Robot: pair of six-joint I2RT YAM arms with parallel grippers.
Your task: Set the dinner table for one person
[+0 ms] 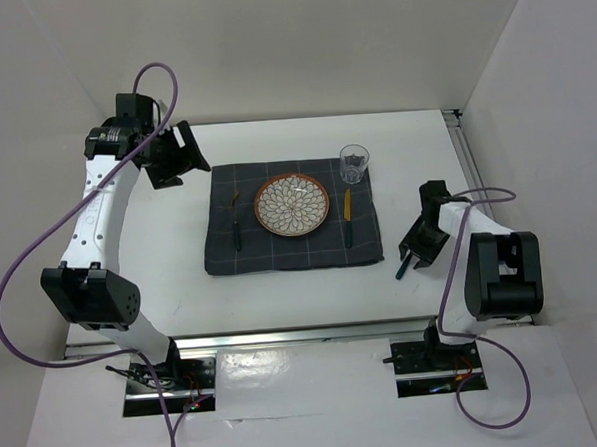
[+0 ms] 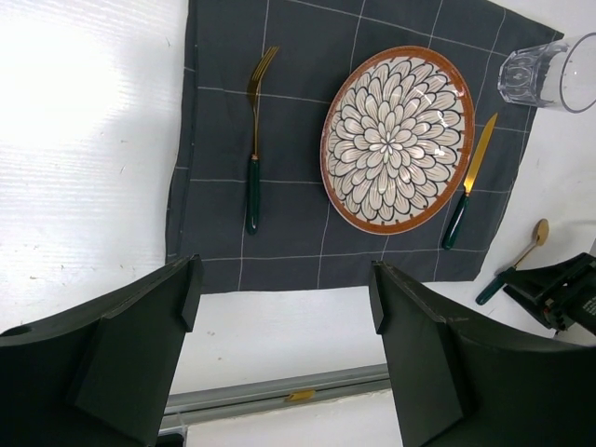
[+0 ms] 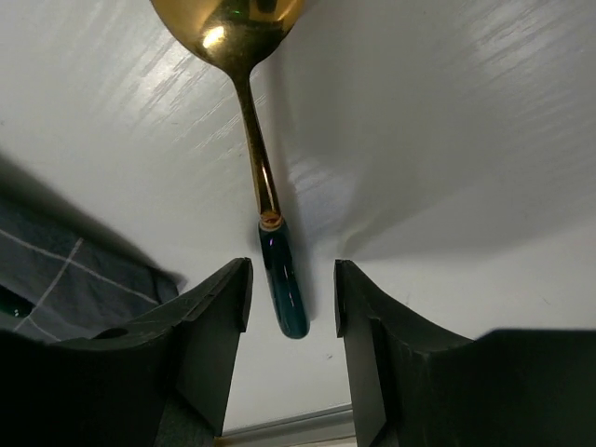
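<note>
Plate (image 1: 292, 205), fork (image 1: 235, 222), knife (image 1: 347, 216) and glass (image 1: 354, 162) sit on the cloth (image 1: 230, 257); the spoon (image 3: 265, 200) lies aside on the tabletop (image 1: 282, 294), right hand (image 3: 291, 275) spread around its handle, left hand (image 2: 284, 279) released

Plate (image 1: 292, 205) on cloth (image 1: 230, 259) between fork (image 1: 235, 223) and knife (image 1: 347, 217).

The left arm (image 1: 95, 209) rises from its base, bends at a dark elbow joint (low on the left side) and reaches away toward the far left. Its wrist tilts the left gripper (image 2: 284, 279) downward and inward, jaws spread wide apart. The right arm (image 1: 501, 273) is folded compactly, its forearm angled inward and low. The right gripper (image 3: 293, 284) points steeply down, its fingers (image 3: 219, 335) parted only narrowly.
</note>
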